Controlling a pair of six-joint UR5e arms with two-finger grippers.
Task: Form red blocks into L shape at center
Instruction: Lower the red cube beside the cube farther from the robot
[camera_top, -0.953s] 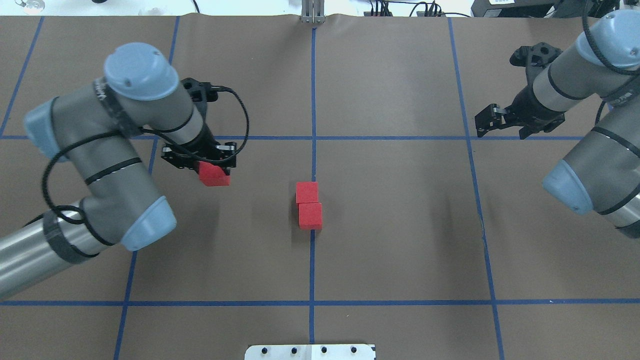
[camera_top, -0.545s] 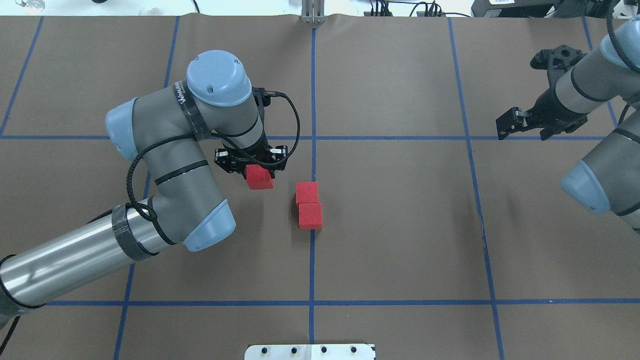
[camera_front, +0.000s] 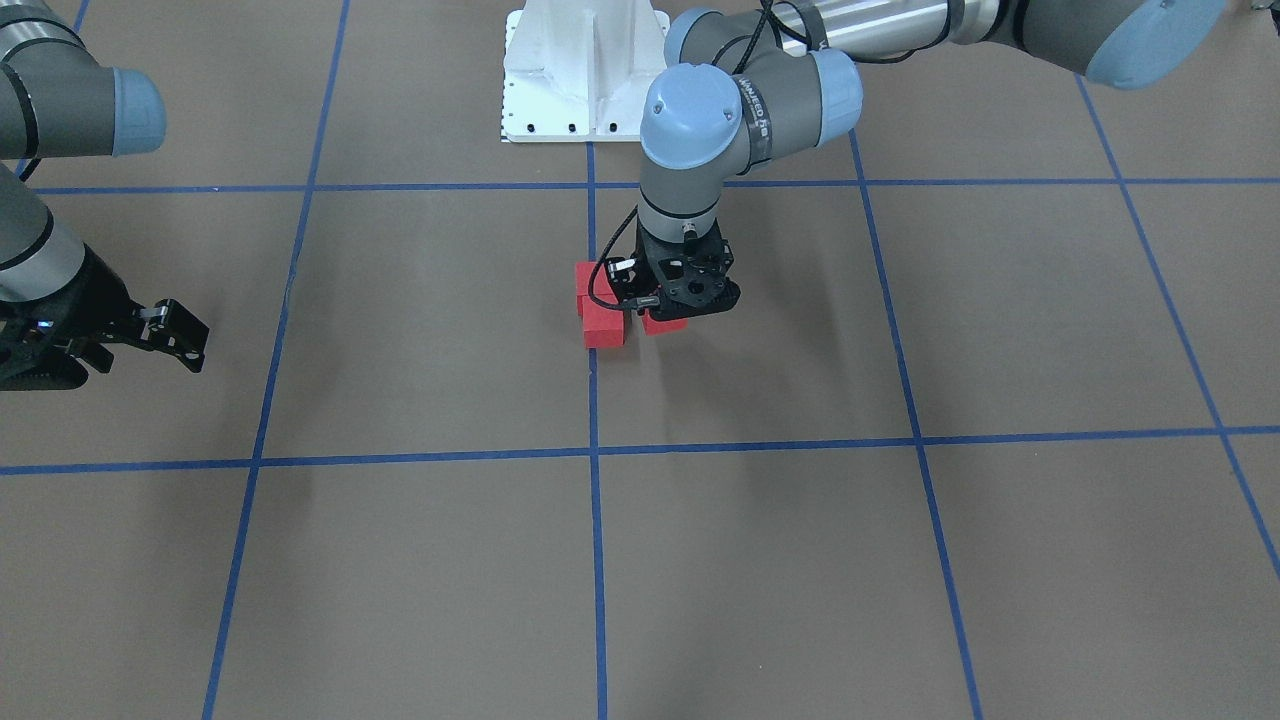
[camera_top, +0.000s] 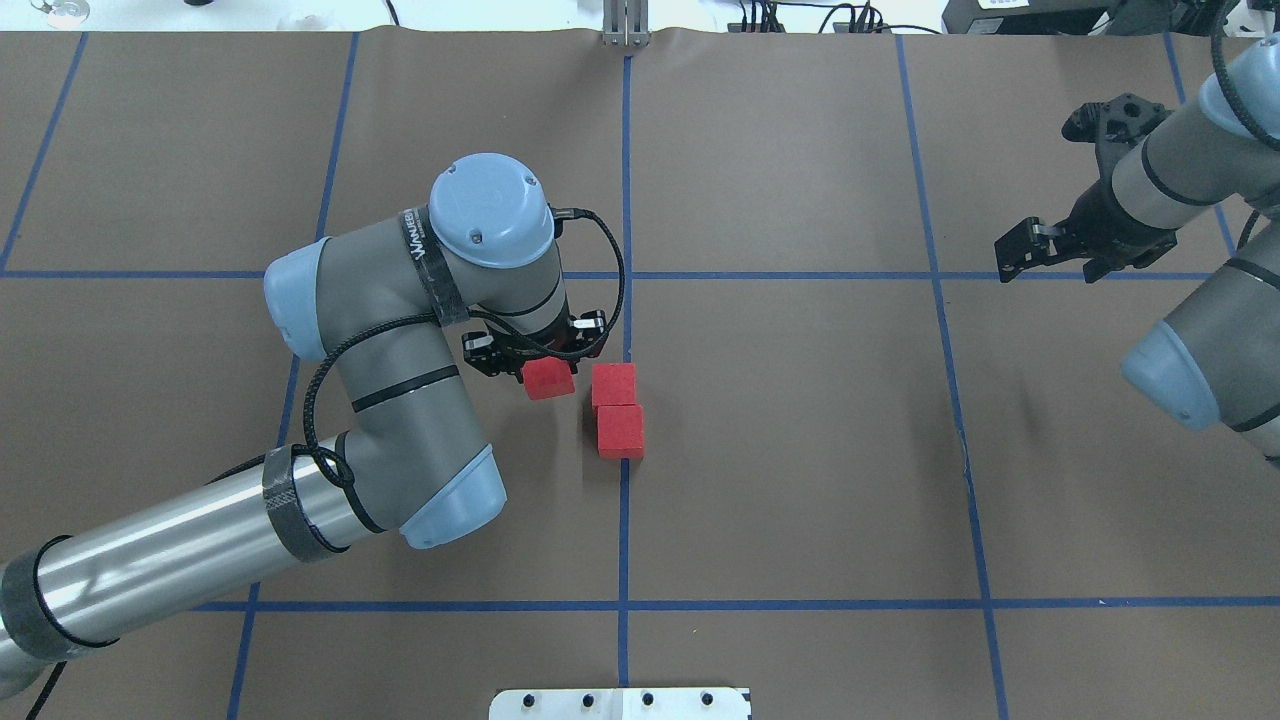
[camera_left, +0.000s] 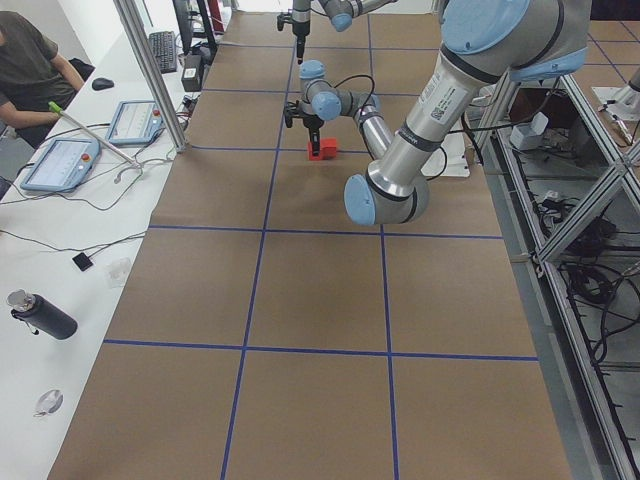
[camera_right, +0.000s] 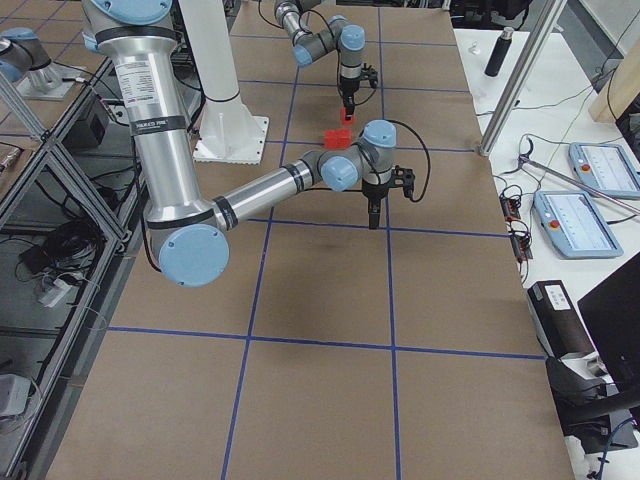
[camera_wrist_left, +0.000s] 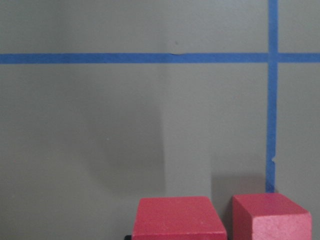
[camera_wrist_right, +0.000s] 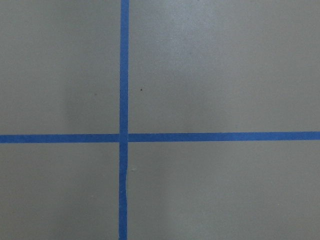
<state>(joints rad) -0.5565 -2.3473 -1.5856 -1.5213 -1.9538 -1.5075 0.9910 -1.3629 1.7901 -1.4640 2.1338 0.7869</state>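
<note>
Left jaws clamped on third red block; placed pair sits just beside the jaws, at center. I'd nudge it flush against the nearest cube's side, squared, then release. Right jaws look spread, empty.

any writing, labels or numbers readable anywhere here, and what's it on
White lettering on the black band round the left arm: too blurred to read.
Red blocks: plain, no marks.
Tablet screens on the side bench: too small to read.
No other text shows.
</note>
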